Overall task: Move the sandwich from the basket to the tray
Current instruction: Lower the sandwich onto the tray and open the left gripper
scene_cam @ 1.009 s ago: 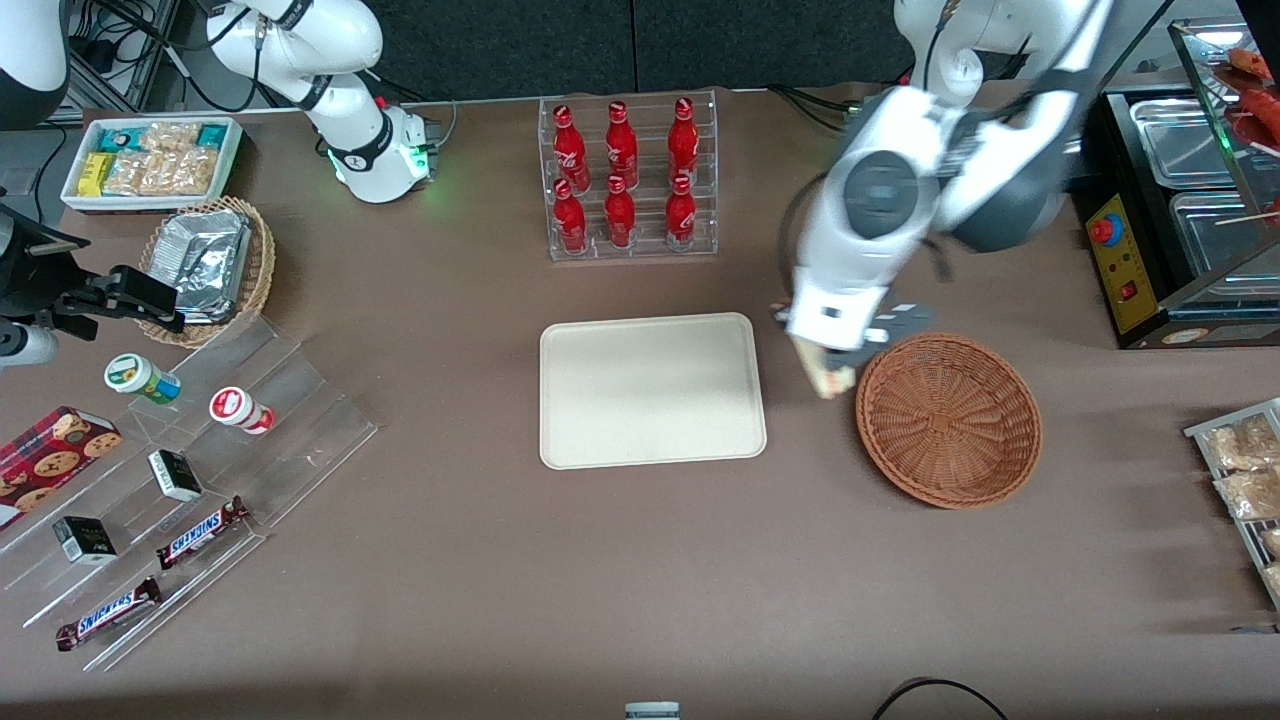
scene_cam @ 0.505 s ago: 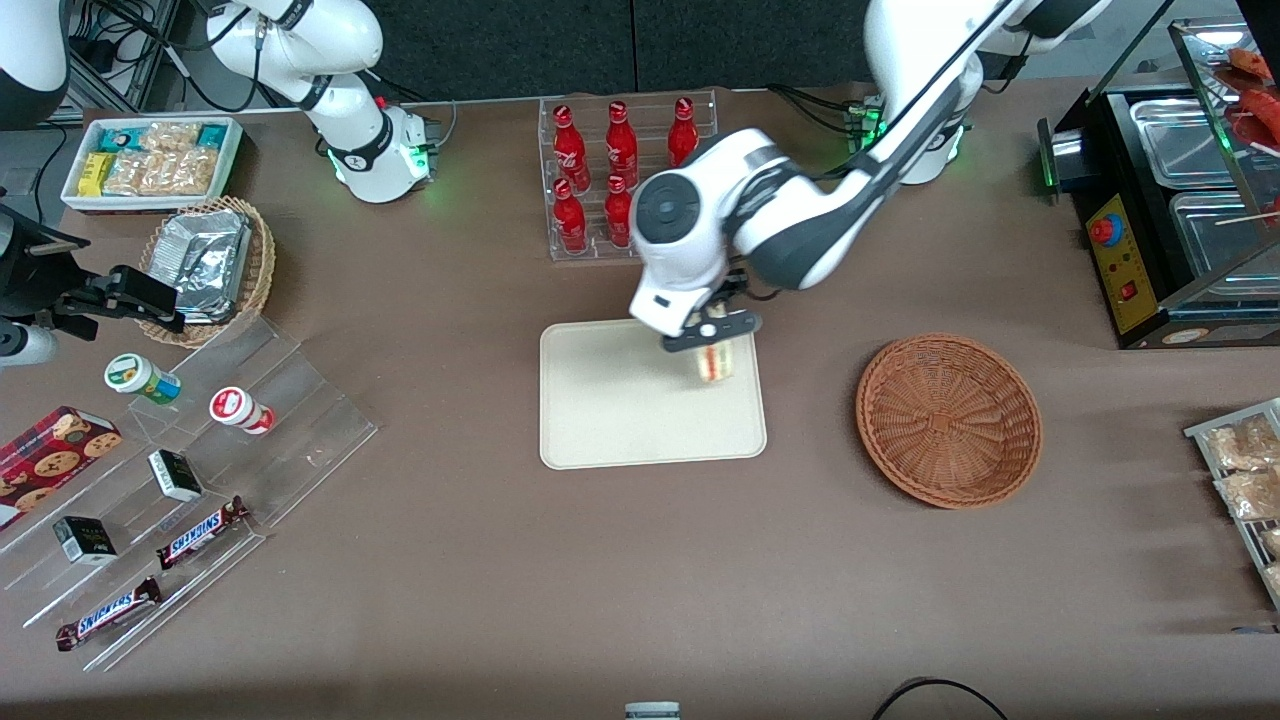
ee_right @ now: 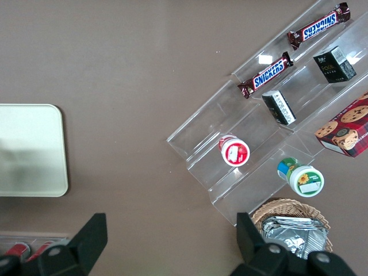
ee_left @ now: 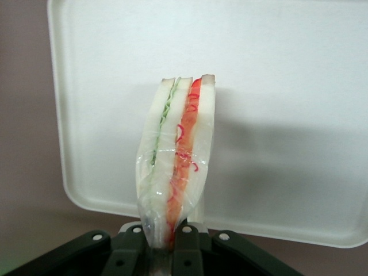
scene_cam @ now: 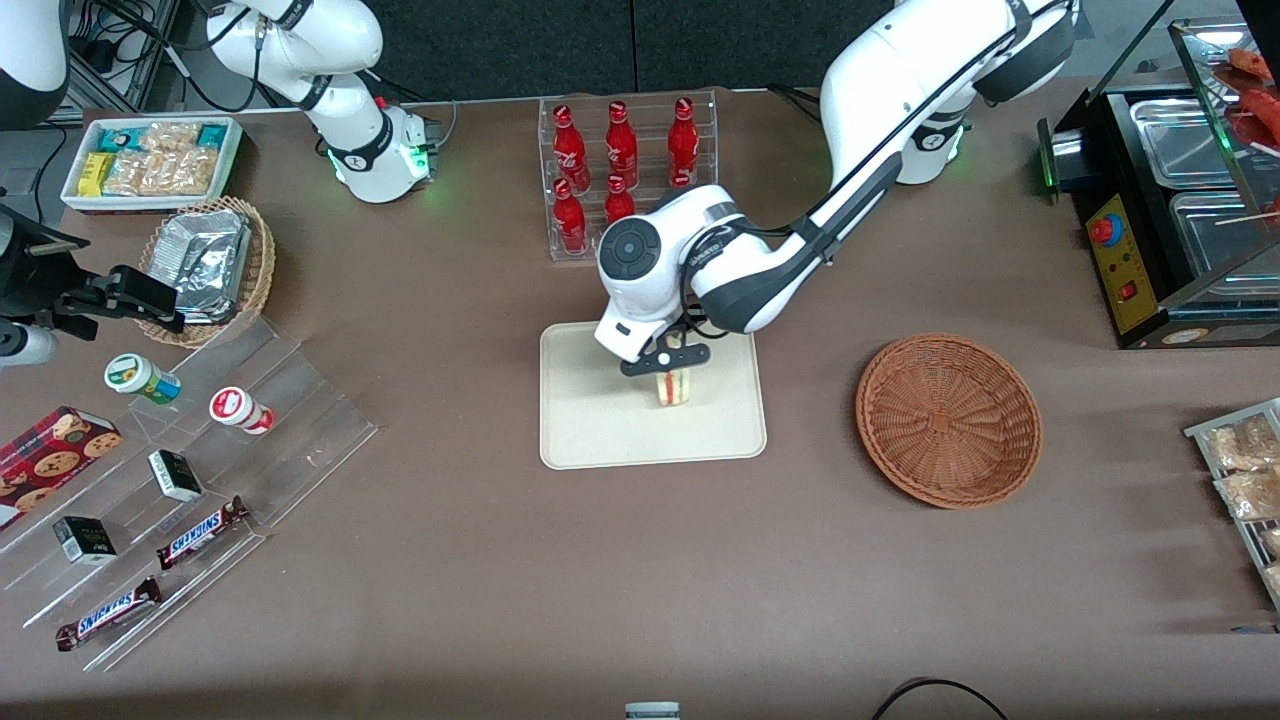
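My left gripper point(scene_cam: 666, 358) is shut on the clear-wrapped sandwich point(scene_cam: 674, 386) and holds it over the middle of the cream tray point(scene_cam: 590, 430). In the left wrist view the fingers point(ee_left: 187, 244) pinch the sandwich's narrow end, and the sandwich point(ee_left: 177, 149), white bread with red and green filling, hangs just above the tray point(ee_left: 287, 86). I cannot tell whether it touches the tray. The round reddish-brown wicker basket point(scene_cam: 948, 420) stands empty beside the tray, toward the working arm's end of the table.
A clear rack of red bottles point(scene_cam: 628, 175) stands farther from the front camera than the tray, close to my arm. A clear stepped display with snack bars and cups point(scene_cam: 190, 480) and a tan basket of foil packets point(scene_cam: 210, 265) lie toward the parked arm's end.
My gripper has carried the sandwich from beside the basket's rim to over the tray, then on toward the tray's middle and lower down.
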Controlling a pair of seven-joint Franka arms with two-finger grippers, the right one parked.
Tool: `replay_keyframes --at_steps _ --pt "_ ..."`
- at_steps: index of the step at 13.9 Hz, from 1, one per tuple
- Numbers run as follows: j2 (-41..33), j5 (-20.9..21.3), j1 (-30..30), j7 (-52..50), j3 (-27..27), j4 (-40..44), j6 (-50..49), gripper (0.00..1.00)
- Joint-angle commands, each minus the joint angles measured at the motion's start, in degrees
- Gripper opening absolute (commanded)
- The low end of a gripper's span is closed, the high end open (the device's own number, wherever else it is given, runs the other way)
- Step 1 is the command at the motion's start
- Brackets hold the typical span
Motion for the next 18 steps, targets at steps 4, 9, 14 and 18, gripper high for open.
replay_keyframes --at_steps 4,9,14,18 --pt "5.21 2.63 -6.09 -0.79 4.32 6.16 0.52 0.05" --pt "5.83 2.72 -6.72 0.0 5.12 6.16 1.84 0.54" --pt "2.5 3.08 -5.94 -2.36 5.03 7.21 0.18 1.0" --pt "-7.33 -4.37 -1.91 -2.38 4.94 7.13 -8.51 1.0"
